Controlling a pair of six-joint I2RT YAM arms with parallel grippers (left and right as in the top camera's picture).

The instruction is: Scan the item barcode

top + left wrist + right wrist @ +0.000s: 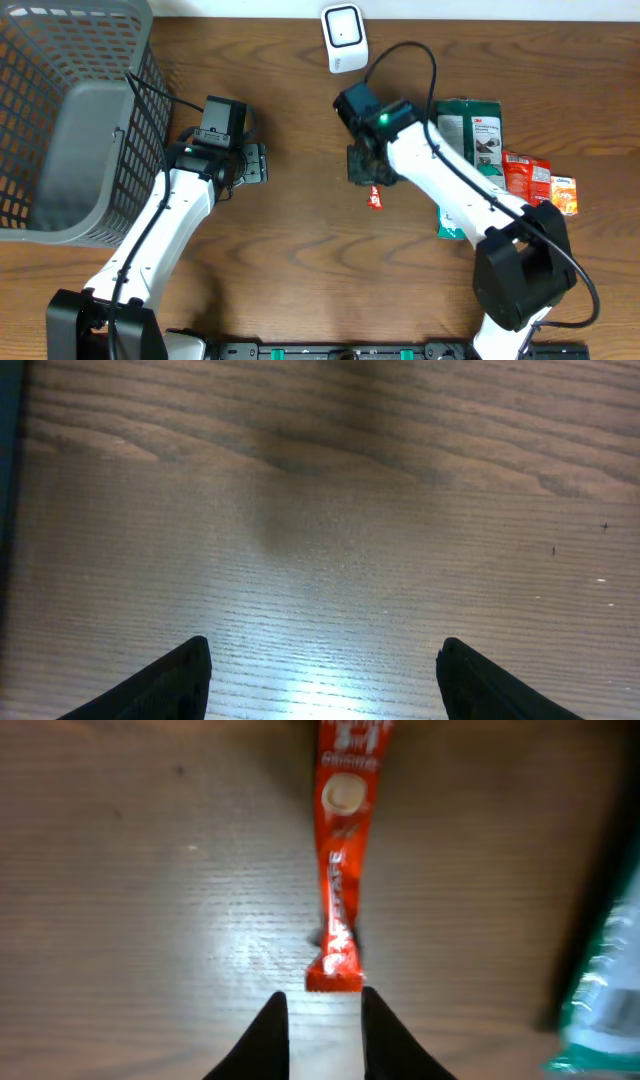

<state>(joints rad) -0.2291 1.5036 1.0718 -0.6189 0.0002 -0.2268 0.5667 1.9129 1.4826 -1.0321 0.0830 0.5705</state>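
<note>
Far left: grey mesh plastic basket (70,120), standing on brown wood-grain table (290,250). Arm cable running close past its right wall.

Just right of the basket: left gripper (252,165), black, on a white arm, over bare wood and well apart from all goods. In the left wrist view, two dark fingers (165,682) spread wide, with only tabletop between them. Nothing held, nothing touched.

Centre, at the far edge: white box-shaped barcode scanner (343,38), alone on the wood.

Nearer than the scanner: right gripper (365,165), black, on a white arm, pointing down at the table.

Just beside that gripper, on its near side: the task item, a slim red stick sachet (376,198), lying flat on the wood and well apart from the scanner. In the right wrist view, sachet (338,870) stretched lengthwise straight ahead, with white lettering and a pale round picture on its face, crimped end nearest the camera. Gripper fingers (262,1040) parted by a narrow gap only, wood visible between them. Sachet end at the fingertips, not between them; contact with the tips impossible to tell. Nothing gripped.

Right of centre: flat green pack of wipes (472,135), partly covered by the right arm.

Just beside it: red-orange snack packet (523,175).

Farthest right: small orange packet (564,193), against the red-orange one.
</note>
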